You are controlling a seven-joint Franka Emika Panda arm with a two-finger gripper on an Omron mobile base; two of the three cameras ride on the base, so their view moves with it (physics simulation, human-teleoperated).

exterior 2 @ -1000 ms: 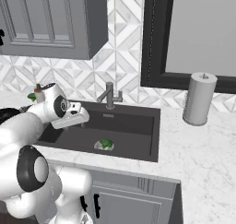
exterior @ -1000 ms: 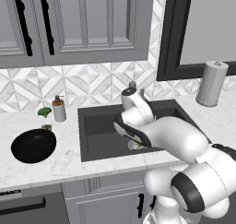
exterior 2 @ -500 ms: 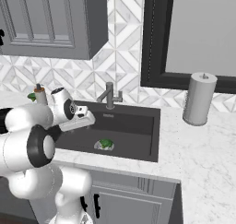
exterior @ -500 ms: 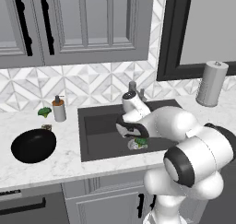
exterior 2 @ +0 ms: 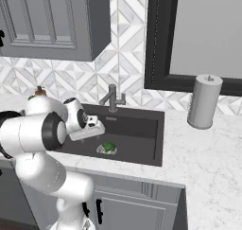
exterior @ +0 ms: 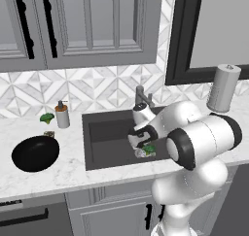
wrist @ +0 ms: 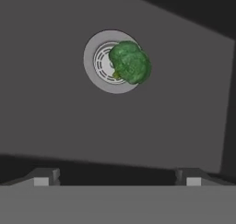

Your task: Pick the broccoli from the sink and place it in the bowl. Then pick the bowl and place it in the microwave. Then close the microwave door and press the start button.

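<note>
Sink (exterior 2: 137,148) basin is dark and bare apart from the broccoli (wrist: 130,61), which sits half on the drain (wrist: 103,64). Gripper (wrist: 117,176) hangs above it, jaws spread wide, holding nothing. Centre over the floret before dropping straight down; close only once fingers straddle it.

broccoli (wrist: 130,61) bright green | sink (wrist: 55,121) dark grey | bowl (exterior: 35,153) black
</note>
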